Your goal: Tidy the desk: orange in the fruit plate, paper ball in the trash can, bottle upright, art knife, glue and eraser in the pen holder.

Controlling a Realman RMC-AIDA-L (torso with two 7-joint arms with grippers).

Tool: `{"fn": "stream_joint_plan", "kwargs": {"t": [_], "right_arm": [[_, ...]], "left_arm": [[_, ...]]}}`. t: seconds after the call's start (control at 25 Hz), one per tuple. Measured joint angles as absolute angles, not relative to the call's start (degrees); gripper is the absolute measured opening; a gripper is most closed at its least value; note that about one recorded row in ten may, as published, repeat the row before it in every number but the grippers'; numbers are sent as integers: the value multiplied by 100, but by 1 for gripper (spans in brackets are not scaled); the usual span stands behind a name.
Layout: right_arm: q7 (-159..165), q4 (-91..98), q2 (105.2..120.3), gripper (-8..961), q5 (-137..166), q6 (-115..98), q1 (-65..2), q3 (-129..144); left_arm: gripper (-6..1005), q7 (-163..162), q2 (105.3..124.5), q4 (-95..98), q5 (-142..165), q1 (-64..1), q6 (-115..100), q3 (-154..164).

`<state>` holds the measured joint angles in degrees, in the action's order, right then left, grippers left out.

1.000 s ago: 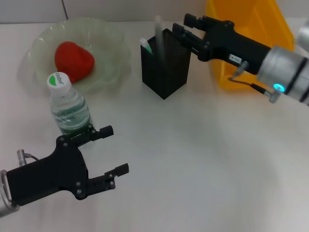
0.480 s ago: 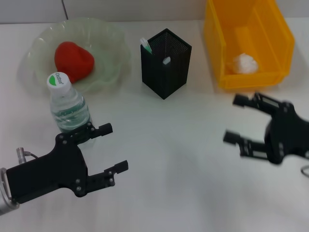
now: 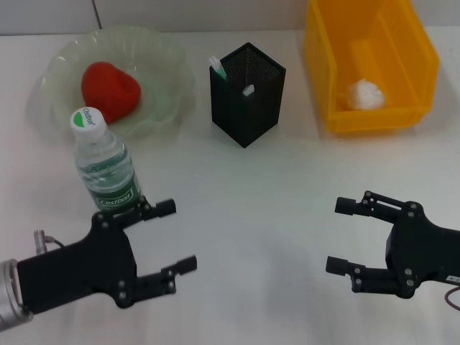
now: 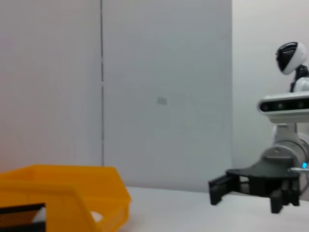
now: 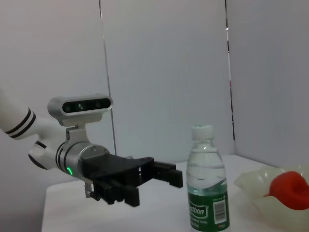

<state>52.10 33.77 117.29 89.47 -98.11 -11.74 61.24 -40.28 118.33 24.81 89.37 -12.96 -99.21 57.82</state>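
Note:
A clear bottle (image 3: 105, 164) with a green label stands upright left of centre; it also shows in the right wrist view (image 5: 207, 186). A red fruit (image 3: 109, 88) lies in the pale green plate (image 3: 169, 72). The black mesh pen holder (image 3: 246, 97) holds a green-tipped tool and a white item. A white paper ball (image 3: 365, 93) lies in the yellow bin (image 3: 424, 57). My left gripper (image 3: 177, 236) is open and empty, just in front of the bottle. My right gripper (image 3: 339, 236) is open and empty at the front right.
The left wrist view shows the yellow bin (image 4: 63, 193) and my right gripper (image 4: 219, 189) farther off. The right wrist view shows my left gripper (image 5: 166, 175), the plate (image 5: 260, 191) and the fruit (image 5: 289, 187). White table surface lies between the two grippers.
My right gripper has pulled back from the pen holder to the front right, open and empty. My left gripper has shifted slightly toward the front edge, away from the bottle.

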Motion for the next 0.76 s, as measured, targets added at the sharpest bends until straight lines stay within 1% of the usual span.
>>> {"fn": "stream_joint_plan", "kwargs": {"t": [0.16,0.36,0.76], "right_arm": [[5217,3378,11717,822,8979,-9861,-1236,6168],[5218,3386,11805,822,9186,-9838,-1350,6135],[5186,3332,11842,822,9163,-9823,-1369,6108]], "left_arm": [[785,-4235,11816,2524,9249,-1313,-9940,5806],[785,-4361,11816,2540,9438,-1411,-9892,5778],[785,-4302,11837,2529,9404,-1402,-9887,5750]]}}
